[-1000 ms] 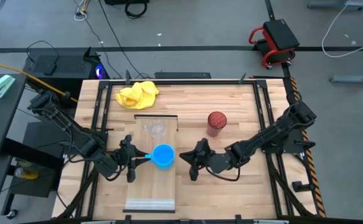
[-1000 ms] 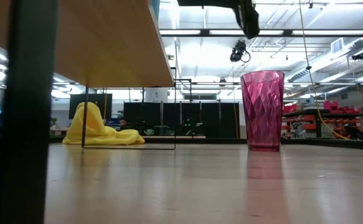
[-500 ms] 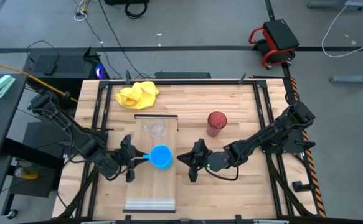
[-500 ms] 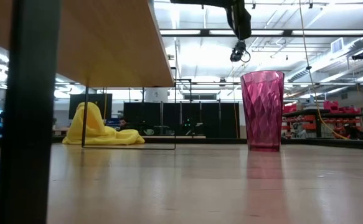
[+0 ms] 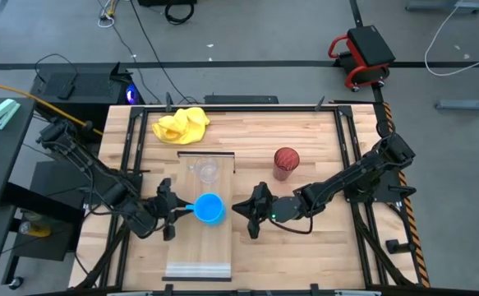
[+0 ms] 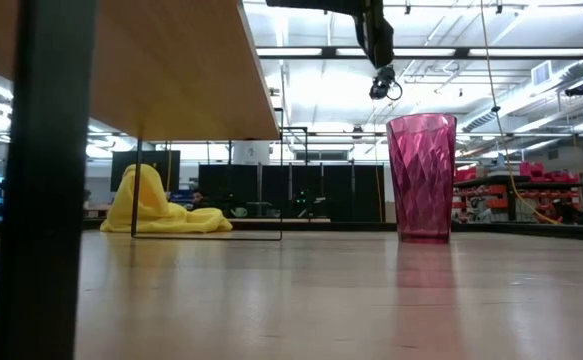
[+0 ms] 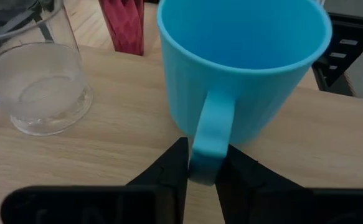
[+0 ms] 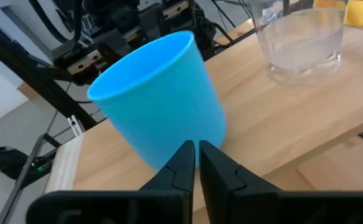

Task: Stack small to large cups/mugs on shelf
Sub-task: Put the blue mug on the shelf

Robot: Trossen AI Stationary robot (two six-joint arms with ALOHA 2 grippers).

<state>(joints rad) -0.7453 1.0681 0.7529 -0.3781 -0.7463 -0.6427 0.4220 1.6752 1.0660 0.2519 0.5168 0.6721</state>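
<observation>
**Blue mug gripped by its handle on the shelf**

Blue mug (image 5: 209, 209) sits upright on the shelf (image 5: 200, 265), roughly mid-plank, rim up. The left hand (image 5: 176, 211) comes in from the shelf's left edge and has its fingers (image 7: 169, 167) pinched on the mug's handle; the left wrist view shows that clearly, one finger on each side of the handle.

The right hand (image 5: 251, 210) is on the other side, just off the shelf's right edge, pointing at the mug. Its two fingers (image 8: 182, 163) are pressed together with barely a gap and hold nothing. The right wrist view shows them right up near the mug's wall, though I can't tell if they touch it.

The clear cup (image 5: 205, 171) stands on the far end of the shelf, beyond the mug and apart from it.

The red cup (image 5: 285, 162) is upright on the worktop (image 5: 305, 255), off the shelf to its right. The low view shows its ribbed sides.

A yellow cloth (image 5: 181, 124) lies bunched up at the far left part of the worktop.
</observation>
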